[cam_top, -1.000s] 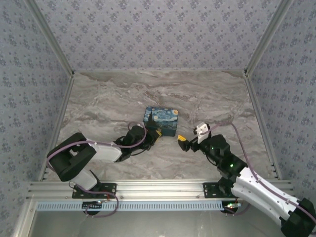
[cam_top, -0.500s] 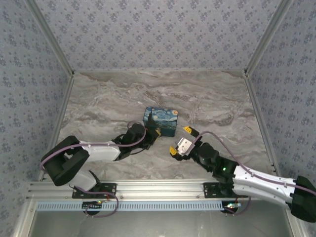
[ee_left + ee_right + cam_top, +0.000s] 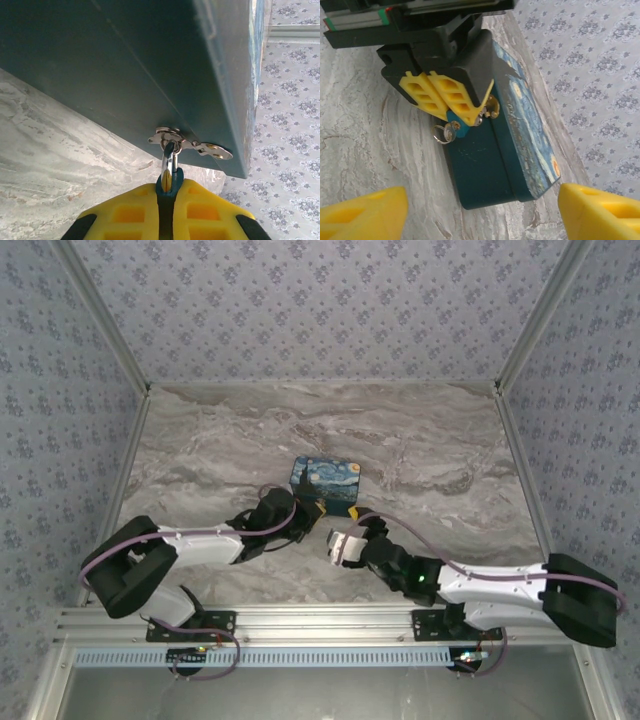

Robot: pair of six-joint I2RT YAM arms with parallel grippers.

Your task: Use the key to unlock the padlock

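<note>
The tiny teal padlock point(image 3: 169, 184) hangs by its thin metal shackle point(image 3: 169, 156) from the silver hasp point(image 3: 175, 136) on the starry-night box point(image 3: 326, 482). My left gripper point(image 3: 169, 192) is shut on the lock body, its yellow fingers point(image 3: 437, 94) pinching it from both sides. In the right wrist view the padlock point(image 3: 455, 128) shows below those fingers, and a small key on a ring point(image 3: 441, 134) sticks out of its lower end. My right gripper point(image 3: 480, 220) is open and empty, facing the box front a little way off. From above the right gripper point(image 3: 340, 532) sits just right of the left gripper point(image 3: 306, 516).
The box point(image 3: 495, 165) rests on the marble table point(image 3: 210, 450), with patterned walls on three sides. The metal rail point(image 3: 300, 622) runs along the near edge. Both forearms lie low across the front of the table.
My right arm has swung left and stretched low across the table, bringing its open gripper from right of the box to just in front of it. The left gripper has stayed shut on the padlock.
</note>
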